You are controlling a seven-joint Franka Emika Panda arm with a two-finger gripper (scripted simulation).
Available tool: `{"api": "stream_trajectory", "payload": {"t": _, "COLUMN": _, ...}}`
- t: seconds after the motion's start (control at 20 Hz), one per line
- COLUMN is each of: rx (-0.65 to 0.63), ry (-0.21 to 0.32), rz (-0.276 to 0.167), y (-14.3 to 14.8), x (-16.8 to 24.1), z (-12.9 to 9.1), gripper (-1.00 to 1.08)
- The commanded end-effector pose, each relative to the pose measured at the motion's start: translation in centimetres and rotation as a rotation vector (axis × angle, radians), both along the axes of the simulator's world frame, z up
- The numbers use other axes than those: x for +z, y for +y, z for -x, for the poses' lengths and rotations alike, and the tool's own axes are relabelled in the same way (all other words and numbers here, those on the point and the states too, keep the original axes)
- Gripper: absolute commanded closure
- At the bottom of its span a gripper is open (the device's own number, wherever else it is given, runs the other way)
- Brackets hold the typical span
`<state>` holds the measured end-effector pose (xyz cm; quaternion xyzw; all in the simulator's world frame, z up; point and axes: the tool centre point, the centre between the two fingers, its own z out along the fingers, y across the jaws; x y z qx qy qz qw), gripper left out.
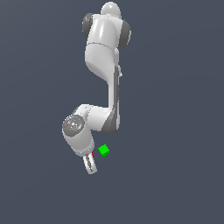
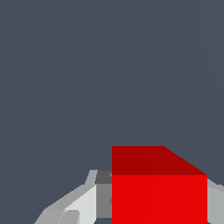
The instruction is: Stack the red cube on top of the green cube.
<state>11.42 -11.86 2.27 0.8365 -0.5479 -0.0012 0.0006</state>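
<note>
The red cube (image 2: 159, 199) fills the near part of the wrist view, sitting between the two grey fingers (image 2: 81, 205), which press against its two sides. My gripper (image 2: 159, 210) is shut on it. In the exterior view the gripper (image 1: 91, 166) points down, and only a sliver of the red cube (image 1: 92, 154) shows beside the hand. The green cube (image 1: 103, 150) lies on the floor just to the exterior view's right of the gripper, a small gap away. It does not show in the wrist view.
The white arm (image 1: 103, 48) reaches down from the top of the exterior view, its elbow (image 1: 74, 127) just above the gripper. A plain dark grey floor (image 1: 175, 175) lies all around.
</note>
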Motion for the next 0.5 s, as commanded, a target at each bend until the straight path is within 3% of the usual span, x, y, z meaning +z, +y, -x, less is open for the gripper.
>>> {"api": "stream_trajectory", "payload": {"t": 0.0, "rx": 0.0, "ry": -0.002, "rz": 0.0, "y": 0.0, "x": 0.7, "z": 0.0, "gripper": 1.08}}
{"api": "stream_trajectory", "payload": {"t": 0.45, "rx": 0.0, "ry": -0.002, "rz": 0.0, "y": 0.0, "x": 6.7, "z": 0.1, "gripper": 1.08}}
